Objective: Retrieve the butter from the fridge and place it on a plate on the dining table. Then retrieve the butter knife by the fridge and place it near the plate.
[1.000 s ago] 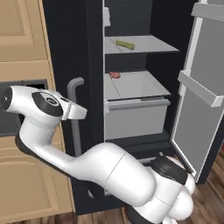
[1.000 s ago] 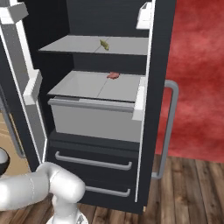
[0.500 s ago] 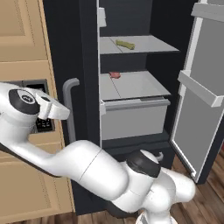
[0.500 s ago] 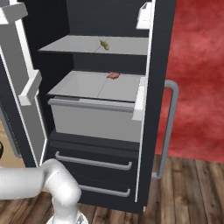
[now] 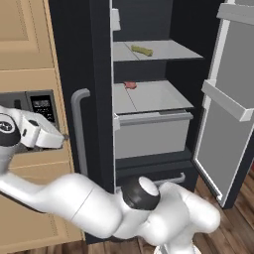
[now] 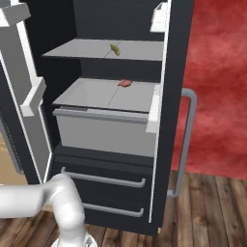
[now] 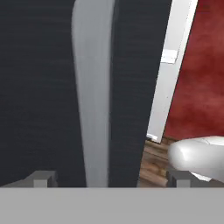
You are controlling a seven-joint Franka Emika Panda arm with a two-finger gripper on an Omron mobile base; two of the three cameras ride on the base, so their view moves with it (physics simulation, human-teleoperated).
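I count one butter (image 5: 142, 50) stick, olive-yellow, lying on the upper shelf (image 5: 163, 51) of the fridge (image 5: 94, 59); from the right base camera it shows as a small sliver on that same shelf (image 6: 115, 48). One small red food item (image 5: 130, 85) sits on the shelf below, over the single pale drawer bin (image 5: 151, 135). One fridge door (image 5: 224, 99) stands swung open on the right side in the left base view, the other is open too, with one long grey bar handle (image 5: 78, 126) on it. Below the bin I see two drawer handles (image 6: 103, 179) in the right base view. My gripper (image 5: 63, 139) hovers just left of that bar handle, and in the hand camera the fingers (image 7: 43, 178) stand spread wide with the handle (image 7: 93, 96) between them, gripping nothing. One dark microwave keypad (image 5: 41, 105) sits behind the hand.
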